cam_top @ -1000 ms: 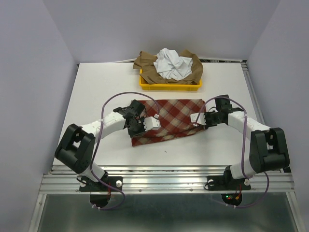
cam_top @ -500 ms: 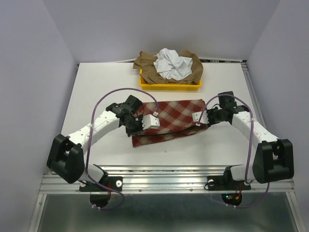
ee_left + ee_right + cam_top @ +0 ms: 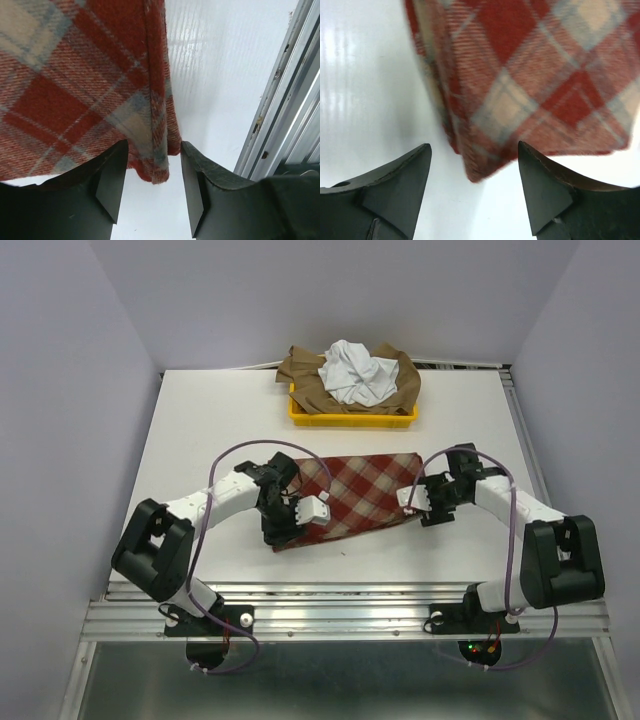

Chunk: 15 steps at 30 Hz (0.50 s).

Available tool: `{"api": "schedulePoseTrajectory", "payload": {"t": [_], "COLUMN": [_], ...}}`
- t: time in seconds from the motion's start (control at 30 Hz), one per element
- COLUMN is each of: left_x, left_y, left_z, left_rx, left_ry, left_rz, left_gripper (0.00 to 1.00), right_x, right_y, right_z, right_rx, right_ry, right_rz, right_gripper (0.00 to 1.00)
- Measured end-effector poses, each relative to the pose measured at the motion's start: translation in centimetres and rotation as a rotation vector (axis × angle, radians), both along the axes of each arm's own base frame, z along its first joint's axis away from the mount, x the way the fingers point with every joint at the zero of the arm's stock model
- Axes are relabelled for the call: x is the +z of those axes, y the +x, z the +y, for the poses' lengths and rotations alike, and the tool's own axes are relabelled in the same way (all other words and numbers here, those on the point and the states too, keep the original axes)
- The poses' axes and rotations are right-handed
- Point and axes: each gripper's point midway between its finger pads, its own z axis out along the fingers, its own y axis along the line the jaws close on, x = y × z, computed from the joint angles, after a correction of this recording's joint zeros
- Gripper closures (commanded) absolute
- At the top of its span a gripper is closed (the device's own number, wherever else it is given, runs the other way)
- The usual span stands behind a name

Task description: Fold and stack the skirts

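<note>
Red-and-beige, the checked skirt [image 3: 355, 492] lies folded on the table [image 3: 200, 420]; the tan skirt [image 3: 298, 375] and white skirt [image 3: 358, 375] sit heaped in the yellow tray [image 3: 352, 421]. We see the left gripper [image 3: 152, 150] and right gripper [image 3: 474, 147] open, each astride a corner. Pulling away could snag and undo the fold. Only wrist views show the corners loose; only the top view, the tray.

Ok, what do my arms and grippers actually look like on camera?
They match. The left arm and right arm have white links and bulky black joints, and each trails a looped purple cable. The left gripper and right gripper each carry a small white box and two dark, wedge-shaped fingers. No markings are readable.
</note>
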Motion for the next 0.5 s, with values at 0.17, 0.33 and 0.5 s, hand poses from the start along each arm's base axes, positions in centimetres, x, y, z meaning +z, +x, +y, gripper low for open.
{"api": "schedulePoseTrajectory", "payload": {"t": [0.17, 0.33, 0.5], "left_x": [2.8, 6.7, 8.3], "left_y": [0.7, 3.0, 4.8], "left_z": [-1.0, -2.3, -3.7], "left_rx": [0.015, 0.121, 0.233], "left_ry": [-0.087, -0.225, -0.32], "left_rz": [-0.051, -0.172, -0.231], "left_gripper": [0.46, 0.46, 0.5], "right_x": [3.9, 10.0, 12.1], "right_y": [2.5, 7.3, 11.2], "right_z": [0.1, 0.8, 2.5], "right_rx": [-0.08, -0.2, -0.271], "right_ry": [0.037, 0.142, 0.256], "right_rz": [-0.073, -0.149, -0.1], "right_gripper": [0.31, 0.34, 0.38]}}
